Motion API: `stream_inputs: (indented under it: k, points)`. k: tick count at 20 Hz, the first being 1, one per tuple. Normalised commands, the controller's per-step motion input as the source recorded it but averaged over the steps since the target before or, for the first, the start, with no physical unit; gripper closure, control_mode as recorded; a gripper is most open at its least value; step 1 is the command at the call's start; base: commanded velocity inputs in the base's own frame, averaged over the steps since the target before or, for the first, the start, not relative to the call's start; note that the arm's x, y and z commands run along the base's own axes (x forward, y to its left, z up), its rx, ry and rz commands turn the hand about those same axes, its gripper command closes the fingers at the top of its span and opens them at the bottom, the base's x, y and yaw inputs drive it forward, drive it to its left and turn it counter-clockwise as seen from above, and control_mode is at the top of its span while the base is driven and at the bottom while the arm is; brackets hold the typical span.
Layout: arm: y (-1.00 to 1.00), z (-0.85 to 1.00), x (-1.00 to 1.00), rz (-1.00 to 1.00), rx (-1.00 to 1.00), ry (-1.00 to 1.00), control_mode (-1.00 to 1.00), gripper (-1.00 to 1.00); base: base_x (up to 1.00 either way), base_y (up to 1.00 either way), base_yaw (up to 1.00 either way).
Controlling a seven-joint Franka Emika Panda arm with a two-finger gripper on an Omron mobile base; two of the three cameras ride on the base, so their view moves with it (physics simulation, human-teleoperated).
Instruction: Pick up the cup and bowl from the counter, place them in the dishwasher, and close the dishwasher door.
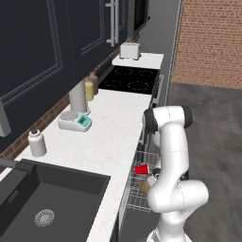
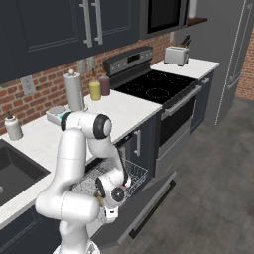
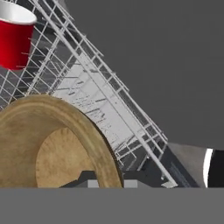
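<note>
Premises: a domestic kitchen, computer-rendered. Evidence: white marble-like counter (image 1: 108,137) over dark navy cabinets, black sink basin (image 1: 47,203), black stovetop (image 2: 156,84) with toaster (image 2: 176,55) beyond, red brick backsplash (image 2: 47,84). Beneath the hand, an open dishwasher (image 2: 149,198) with wire rack (image 3: 105,94).

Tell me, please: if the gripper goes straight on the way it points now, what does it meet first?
Probably the wire rack of the dishwasher. The gripper holds the bowl just over it; the cup stands off to one side. Depth is unclear.
</note>
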Motion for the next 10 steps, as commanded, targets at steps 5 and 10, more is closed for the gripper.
stream_inputs:
  k: [5,10]
  points:
    - [0.01,-0.01,0.58,-0.05,0.02,0.0,-1.0,1.0,0.0,0.0,0.0]
    - [0.08,-0.2,0.5,-0.03,0.0,0.05,-1.0,1.0,0.0,0.0,0.0]
